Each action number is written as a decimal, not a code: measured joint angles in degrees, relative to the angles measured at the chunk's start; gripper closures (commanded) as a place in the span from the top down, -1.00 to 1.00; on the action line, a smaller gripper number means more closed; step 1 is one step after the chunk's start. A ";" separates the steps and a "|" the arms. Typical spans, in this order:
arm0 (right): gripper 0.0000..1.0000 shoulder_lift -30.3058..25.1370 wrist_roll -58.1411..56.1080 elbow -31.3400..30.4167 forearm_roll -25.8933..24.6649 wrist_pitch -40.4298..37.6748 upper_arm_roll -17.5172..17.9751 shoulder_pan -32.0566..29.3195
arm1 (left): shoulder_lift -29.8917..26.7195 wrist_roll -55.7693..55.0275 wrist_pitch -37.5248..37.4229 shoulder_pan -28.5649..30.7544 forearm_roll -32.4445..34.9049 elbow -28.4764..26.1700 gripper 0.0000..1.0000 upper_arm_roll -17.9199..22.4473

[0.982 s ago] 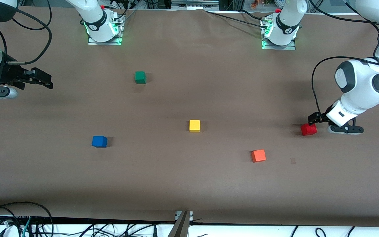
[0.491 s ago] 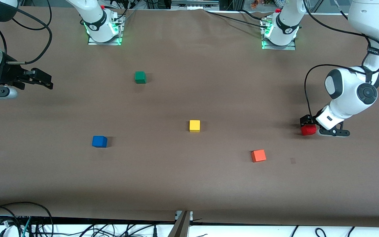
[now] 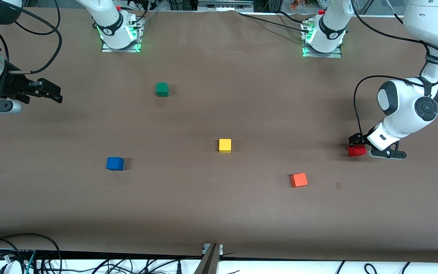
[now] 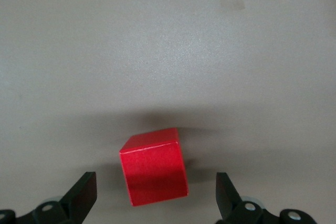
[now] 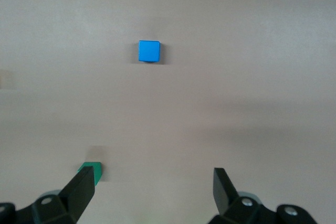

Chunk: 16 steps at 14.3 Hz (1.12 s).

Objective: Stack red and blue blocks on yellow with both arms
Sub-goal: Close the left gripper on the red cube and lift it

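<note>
I see my left gripper low over the bench, jaws spread around the red block. Right gripper waits released, raised at its end; blue block untouched.

I'm seeing a green cube sitting on the brown table, toward my right arm's end and farthest from the front camera of all the cubes. An orange-red cube is sitting toward my left arm's end, nearest that camera, well apart from the green one. A small pale tape mark is lying just beside the orange-red cube. Black cables are trailing along the table's near edge, with a metal bracket sticking up mid-edge.
</note>
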 measured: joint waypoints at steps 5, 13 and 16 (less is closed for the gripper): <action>0.99 0.00 0.00 0.03 -0.11 0.07 0.00 0.00 | 1.11 0.09 1.60 0.04 0.00 0.00 1.00 0.05; 0.99 0.12 -0.04 0.04 -0.11 1.04 -0.07 -0.09 | 2.68 0.14 3.72 0.08 0.00 0.07 1.00 0.64; 0.99 0.13 -0.05 0.04 -0.10 1.36 -0.07 -0.10 | 3.21 0.15 4.05 0.09 0.00 0.13 0.93 0.66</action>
